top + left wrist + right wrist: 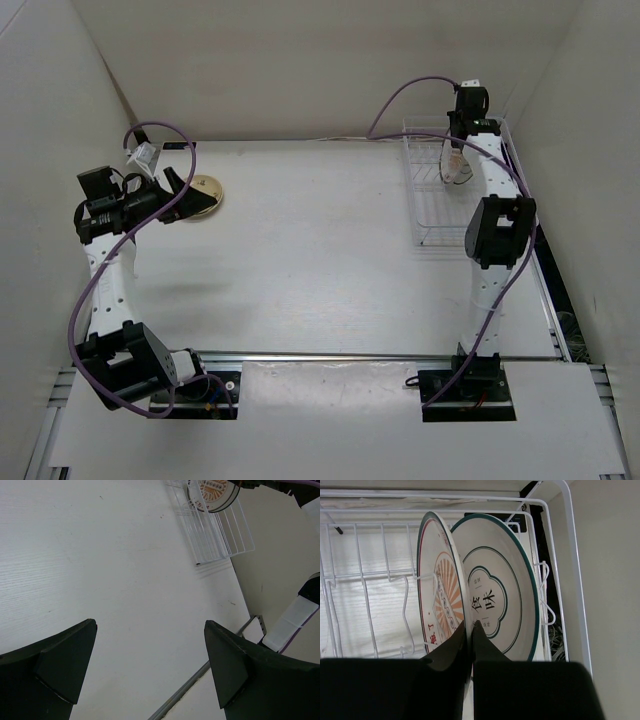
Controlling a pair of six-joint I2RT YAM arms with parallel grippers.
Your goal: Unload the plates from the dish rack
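The right gripper (pixel 470 630) pinches the rim of the orange-patterned plate (pixel 442 590).
Lift straight up from the dish rack (pixel 578 575), slowly; the green-rimmed plate (pixel 505 595) leans just beside its fingers; the left gripper (pixel 150 625) is spread wide, empty.

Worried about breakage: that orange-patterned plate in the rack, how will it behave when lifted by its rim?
The orange-patterned plate looks rigid glazed ceramic, so probably stiff but chip-prone against the dish rack wires. Its glossy rim may slip or swing in the right tool's thin edge pinch.

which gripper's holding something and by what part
Right gripper pinches the orange-patterned plate by its near rim, inside the dish rack. Left gripper is open and empty.
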